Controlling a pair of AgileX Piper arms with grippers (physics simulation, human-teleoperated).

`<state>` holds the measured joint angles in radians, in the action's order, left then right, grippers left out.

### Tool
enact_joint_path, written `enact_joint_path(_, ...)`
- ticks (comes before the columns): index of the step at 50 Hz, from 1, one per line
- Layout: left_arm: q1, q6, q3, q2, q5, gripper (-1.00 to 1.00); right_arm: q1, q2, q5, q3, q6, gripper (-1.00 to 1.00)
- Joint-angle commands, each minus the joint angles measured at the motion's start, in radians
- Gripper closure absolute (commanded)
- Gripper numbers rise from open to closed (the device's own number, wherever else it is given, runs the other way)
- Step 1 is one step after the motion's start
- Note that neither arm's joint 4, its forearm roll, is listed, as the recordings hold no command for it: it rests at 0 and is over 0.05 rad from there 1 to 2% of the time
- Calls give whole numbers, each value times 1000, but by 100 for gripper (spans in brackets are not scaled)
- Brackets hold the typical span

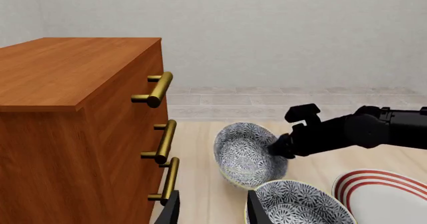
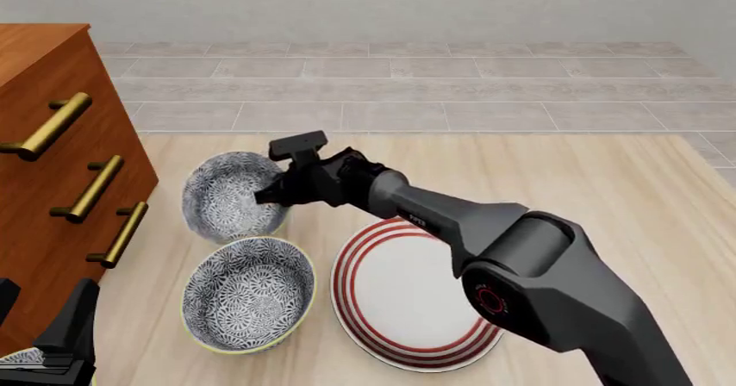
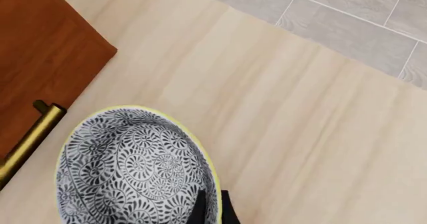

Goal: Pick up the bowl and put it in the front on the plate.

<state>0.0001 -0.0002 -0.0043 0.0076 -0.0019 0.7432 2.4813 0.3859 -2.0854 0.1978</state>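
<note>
The right gripper [image 2: 274, 195], pinched on the tilted blue-flowered white bowl's [image 2: 230, 195] rim, holds it at eleven o'clock from the red-ringed white plate [image 2: 405, 295].

- Pale plain wall [image 2: 380, 7] at the back.
- Grey tiled floor [image 2: 460, 84] beyond the light wooden table [image 2: 598, 179].
- Reddish-brown dresser [image 2: 46, 145] — brass handles [image 2: 92, 188] — on the left.

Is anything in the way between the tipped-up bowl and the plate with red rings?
Nothing visible blocks it. The right gripper already grips the far bowl by its rim, tilted. The plate lies beside it, bare. The near bowl sits left of the plate, off that path.
</note>
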Motion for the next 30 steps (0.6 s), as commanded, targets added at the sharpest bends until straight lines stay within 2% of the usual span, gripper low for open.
enact_joint_path(1,0,0,0,0,0,-100,-1,7,2,1,5,100)
enact_joint_path(16,0,0,0,0,0,-100,-11,15,29,-54,-3,100)
enact_joint_path(24,0,0,0,0,0,-100,-23,27,55,-116,-12,100)
enact_joint_path(30,0,0,0,0,0,-100,-35,63,93,-205,-22,100)
